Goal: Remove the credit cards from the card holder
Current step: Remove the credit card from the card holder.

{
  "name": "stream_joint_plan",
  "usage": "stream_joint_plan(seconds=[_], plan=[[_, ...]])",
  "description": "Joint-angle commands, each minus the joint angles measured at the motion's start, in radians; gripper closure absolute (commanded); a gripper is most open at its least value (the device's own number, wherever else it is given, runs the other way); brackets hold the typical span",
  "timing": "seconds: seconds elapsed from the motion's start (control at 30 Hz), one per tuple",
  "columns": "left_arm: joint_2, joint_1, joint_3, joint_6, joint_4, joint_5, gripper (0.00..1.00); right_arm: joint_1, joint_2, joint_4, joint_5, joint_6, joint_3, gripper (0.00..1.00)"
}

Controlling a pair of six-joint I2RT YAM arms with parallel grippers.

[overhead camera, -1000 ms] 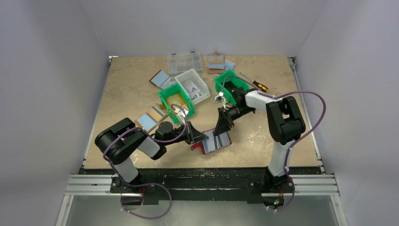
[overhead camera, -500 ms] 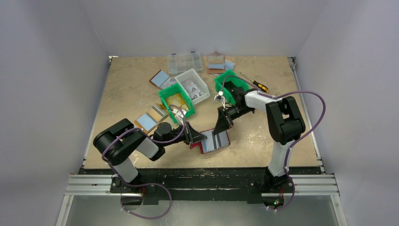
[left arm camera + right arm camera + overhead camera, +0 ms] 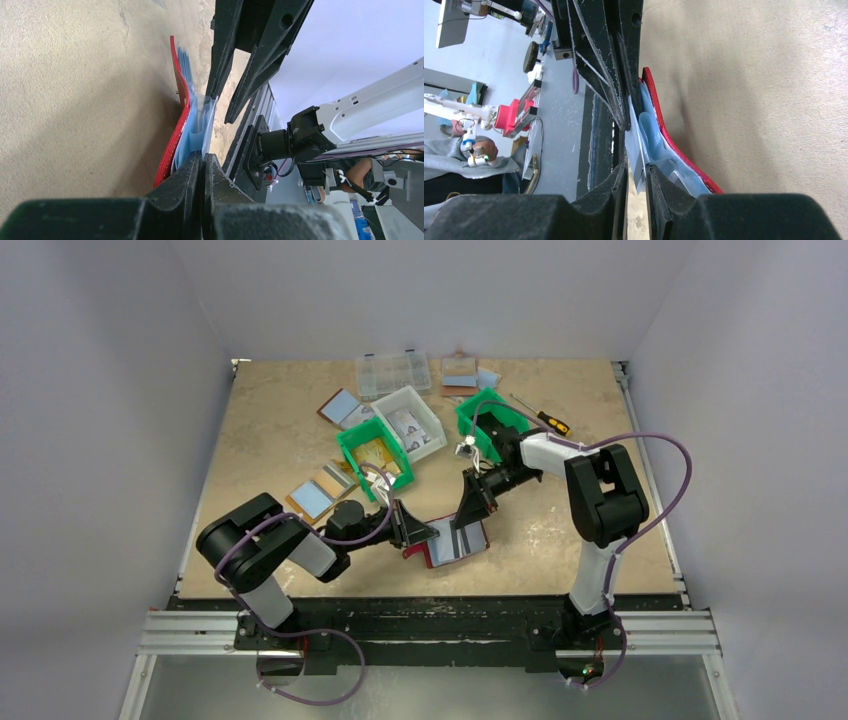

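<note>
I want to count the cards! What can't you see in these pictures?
- How many credit cards sit in the card holder: tiny in the top view, edge-on in both wrist views.
- Whether the right gripper truly pinches a card: right wrist view, shadowed gap.
- Card print: edge-on everywhere.

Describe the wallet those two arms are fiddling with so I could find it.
On the tan table, look near the front edge, where the left gripper and right gripper meet. The open card holder sits there; its rim is dark red, while the other bifold wallets have tan-brown rims.
</note>
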Motion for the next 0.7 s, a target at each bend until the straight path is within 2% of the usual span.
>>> stream_joint_plan(seconds=[0.0,0.13,0.23,0.27,0.4,0.67], plan=[[-0.034,0.012,-0.011,0.020,0.015,-0.020,1.00,-0.001,0.003,-0.058,-0.029,-0.044,0.026,0.73],[-0.038,0.012,-0.011,0.021,0.008,-0.023,1.00,-0.001,0.004,-0.061,-0.025,-0.048,0.027,0.77],[-0.040,0.013,-0.011,0.022,0.004,-0.023,1.00,-0.001,0.006,-0.066,-0.022,-0.053,0.030,0.98],[-0.042,0.014,-0.011,0.022,0.002,-0.023,1.00,-0.001,0.007,-0.068,-0.022,-0.053,0.031,1.00],[-0.048,0.018,-0.013,0.024,-0.004,-0.024,1.00,-0.001,0.004,-0.097,-0.020,-0.098,0.041,1.00],[-0.092,0.052,-0.074,0.024,-0.017,-0.031,1.00,-0.006,0.010,-0.037,0.022,-0.035,0.028,1.00]])
